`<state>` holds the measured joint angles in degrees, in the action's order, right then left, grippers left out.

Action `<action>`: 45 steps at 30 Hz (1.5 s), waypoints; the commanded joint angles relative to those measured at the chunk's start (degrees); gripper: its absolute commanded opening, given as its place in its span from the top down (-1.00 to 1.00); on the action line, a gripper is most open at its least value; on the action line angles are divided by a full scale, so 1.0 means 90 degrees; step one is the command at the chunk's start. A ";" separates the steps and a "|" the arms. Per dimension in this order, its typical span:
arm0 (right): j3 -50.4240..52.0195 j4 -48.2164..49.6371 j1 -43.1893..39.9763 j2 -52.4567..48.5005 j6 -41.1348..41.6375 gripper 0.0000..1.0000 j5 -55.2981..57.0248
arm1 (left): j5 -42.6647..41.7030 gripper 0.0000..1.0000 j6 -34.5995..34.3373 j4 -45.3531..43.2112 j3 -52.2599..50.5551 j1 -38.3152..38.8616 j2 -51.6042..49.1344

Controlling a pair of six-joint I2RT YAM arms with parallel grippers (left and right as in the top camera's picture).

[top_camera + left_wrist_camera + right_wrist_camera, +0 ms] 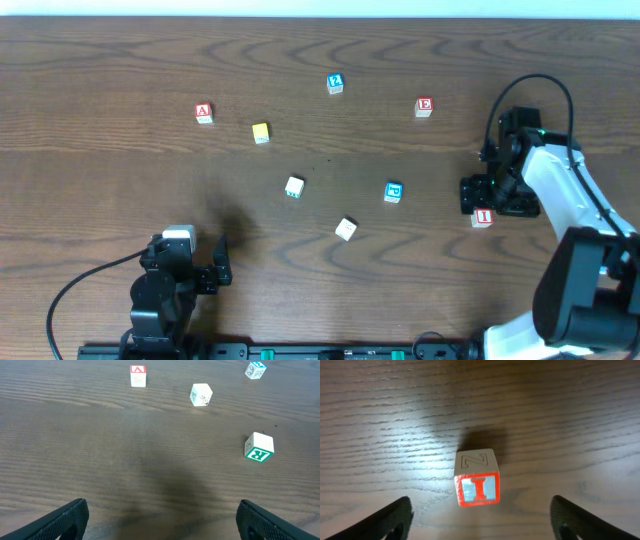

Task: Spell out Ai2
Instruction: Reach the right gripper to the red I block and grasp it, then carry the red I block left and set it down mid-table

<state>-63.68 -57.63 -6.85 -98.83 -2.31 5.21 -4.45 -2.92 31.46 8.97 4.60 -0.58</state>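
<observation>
The red "A" block (204,113) lies at the far left of the table and shows in the left wrist view (138,375). The red "I" block (482,217) lies at the right. In the right wrist view (477,479) it rests on the table just ahead of my open right gripper (482,520), between the lines of the two fingers and touching neither. That gripper (484,200) hovers right by it. A blue-edged block (335,84) lies at the back middle; its character is not legible. My left gripper (186,264) is open and empty (160,520) near the front left.
Other blocks lie scattered: a red "E" (424,107), a yellow one (261,133), a green "R" (294,187) (259,447), a blue "P" (393,192) and a plain white one (345,229). A white camera (201,395) sits on the left gripper.
</observation>
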 commanded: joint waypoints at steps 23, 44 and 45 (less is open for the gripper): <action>-0.0114 -0.0005 -0.0051 -0.0967 -0.0260 0.57 -0.0374 | 0.0046 -0.91 0.0066 -0.0024 -0.0066 -0.0027 0.0036; -0.2504 0.0508 0.1185 -0.0967 0.1452 0.97 -0.2038 | 0.0046 -0.91 0.0066 -0.0027 -0.0066 -0.0027 0.0036; -0.2718 0.0508 0.1440 -0.0976 0.1598 0.97 -0.1853 | 0.0046 -0.91 0.0066 -0.0027 -0.0066 -0.0027 0.0036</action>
<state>-83.88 -52.99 0.78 -107.42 8.27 -10.74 -4.45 -2.92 31.48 8.97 4.58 -0.58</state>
